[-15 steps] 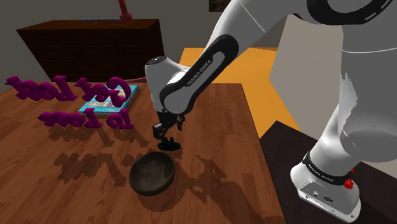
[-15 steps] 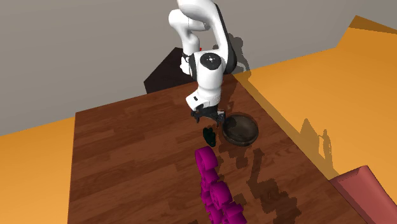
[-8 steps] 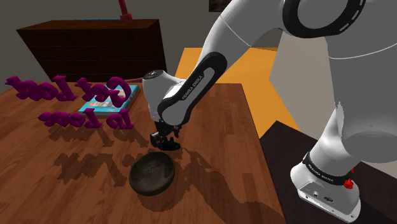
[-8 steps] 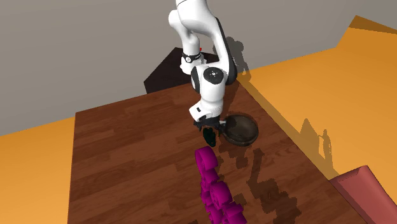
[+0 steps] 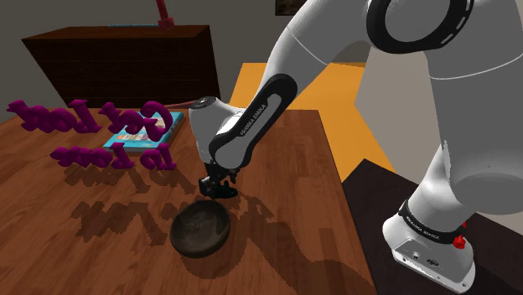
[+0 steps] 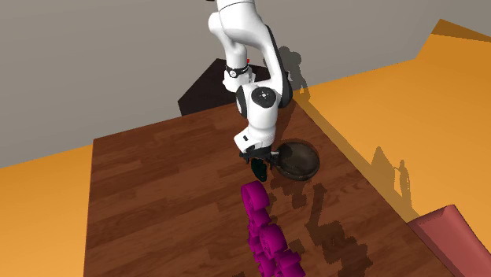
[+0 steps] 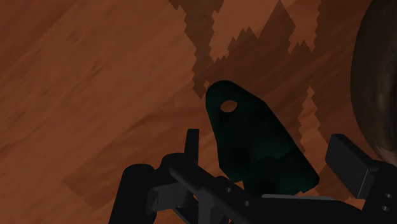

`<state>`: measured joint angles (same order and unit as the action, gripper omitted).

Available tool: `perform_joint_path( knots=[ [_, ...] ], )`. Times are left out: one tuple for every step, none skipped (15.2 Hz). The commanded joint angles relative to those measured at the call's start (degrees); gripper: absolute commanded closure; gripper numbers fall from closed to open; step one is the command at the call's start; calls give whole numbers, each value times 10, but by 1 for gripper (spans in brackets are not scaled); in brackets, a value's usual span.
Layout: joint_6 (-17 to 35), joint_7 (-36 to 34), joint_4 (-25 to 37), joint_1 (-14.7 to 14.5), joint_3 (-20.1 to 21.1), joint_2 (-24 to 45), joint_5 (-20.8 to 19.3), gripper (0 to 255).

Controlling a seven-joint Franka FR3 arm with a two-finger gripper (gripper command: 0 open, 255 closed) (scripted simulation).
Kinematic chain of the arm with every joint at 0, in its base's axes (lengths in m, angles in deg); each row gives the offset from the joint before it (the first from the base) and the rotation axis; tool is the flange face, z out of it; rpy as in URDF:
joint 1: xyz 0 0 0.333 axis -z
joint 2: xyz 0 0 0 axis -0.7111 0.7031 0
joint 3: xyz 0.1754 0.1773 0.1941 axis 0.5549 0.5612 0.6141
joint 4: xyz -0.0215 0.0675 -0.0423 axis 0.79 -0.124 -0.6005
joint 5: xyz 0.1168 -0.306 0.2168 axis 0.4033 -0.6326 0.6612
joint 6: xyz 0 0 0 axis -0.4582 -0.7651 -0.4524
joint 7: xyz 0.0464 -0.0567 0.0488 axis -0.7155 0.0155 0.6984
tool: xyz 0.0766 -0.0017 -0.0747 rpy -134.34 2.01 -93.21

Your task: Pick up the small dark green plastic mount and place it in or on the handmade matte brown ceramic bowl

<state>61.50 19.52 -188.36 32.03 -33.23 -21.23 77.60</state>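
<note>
Straddling the small dark green teardrop mount (image 7: pixel 251 127) just beside the matte brown round bowl (image 7: pixel 380 76), black two-finger gripper (image 7: pixel 264 141) gapes open, clasping nothing, mount's long axis slanting ahead and to the left of it.

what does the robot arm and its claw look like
A glossy white arm of rounded segments with dark joints; a black band on the forearm reads FRANKA EMIKA in white. It ends in an all-black two-finger claw.

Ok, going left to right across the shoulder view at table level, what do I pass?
purple block letters → dark bowl → dark stand. The gripper and the mount overlap the bowl's span, so I leave them out of the order.
</note>
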Motion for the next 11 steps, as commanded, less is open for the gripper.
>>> perform_joint_path(
  knots=[
    [0, 0, 0, 0, 0, 0, 0, 0],
    [0, 0, 0, 0, 0, 0, 0, 255],
    [0, 0, 0, 0, 0, 0, 0, 255],
    [0, 0, 0, 0, 0, 0, 0, 255],
    [0, 0, 0, 0, 0, 0, 0, 255],
    [0, 0, 0, 0, 0, 0, 0, 255],
    [0, 0, 0, 0, 0, 0, 0, 255],
    [0, 0, 0, 0, 0, 0, 0, 255],
    [0, 0, 0, 0, 0, 0, 0, 255],
    [0, 0, 0, 0, 0, 0, 0, 255],
    [0, 0, 0, 0, 0, 0, 0, 255]
  ],
)
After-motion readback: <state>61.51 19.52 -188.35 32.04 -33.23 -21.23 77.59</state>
